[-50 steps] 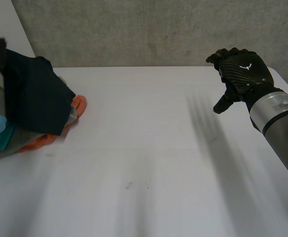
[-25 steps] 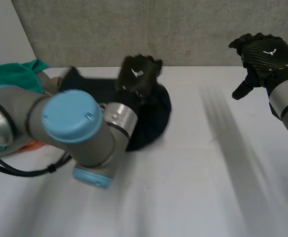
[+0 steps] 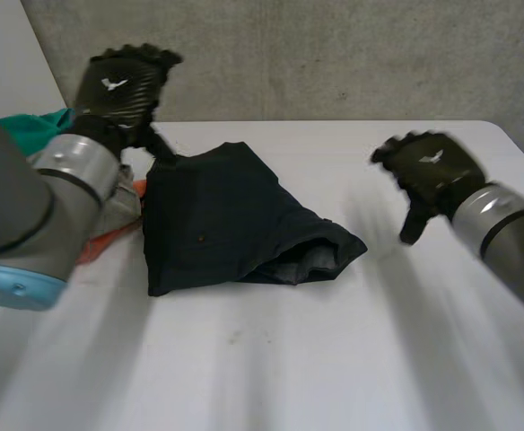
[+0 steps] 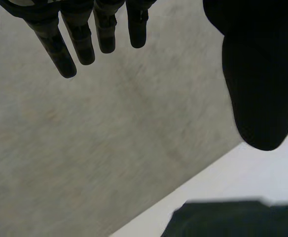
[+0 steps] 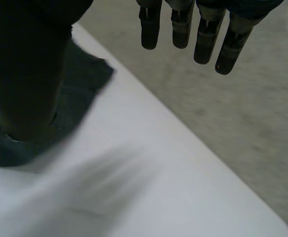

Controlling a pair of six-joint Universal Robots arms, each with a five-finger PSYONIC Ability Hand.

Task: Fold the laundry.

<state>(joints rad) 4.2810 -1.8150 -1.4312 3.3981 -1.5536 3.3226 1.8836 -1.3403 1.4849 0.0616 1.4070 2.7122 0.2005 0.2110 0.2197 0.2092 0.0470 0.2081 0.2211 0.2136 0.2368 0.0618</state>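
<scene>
A dark navy garment [image 3: 231, 220] lies crumpled on the white table [image 3: 334, 359], left of the middle, with a grey lining showing at its right end. My left hand [image 3: 118, 85] hangs above the garment's far left corner, open, its fingers [image 4: 85, 42] straight and holding nothing. The garment [image 4: 233, 219] lies below that hand's thumb. To the right of the garment my right hand [image 3: 431, 171] hovers over the table, open, with straight fingers [image 5: 198, 37] apart from the cloth. The garment's right end [image 5: 82, 84] shows beside its thumb.
A laundry pile sits at the table's left edge, with teal cloth [image 3: 33, 130] on top and orange cloth [image 3: 96, 242] under grey. A grey concrete wall [image 3: 334, 54] runs behind the table. Bare table spreads in front of the garment and to its right.
My left arm swung the dark garment from the pile to the table, let it go, and the hand opened and rose to the far left. My right hand came down and nearer.
</scene>
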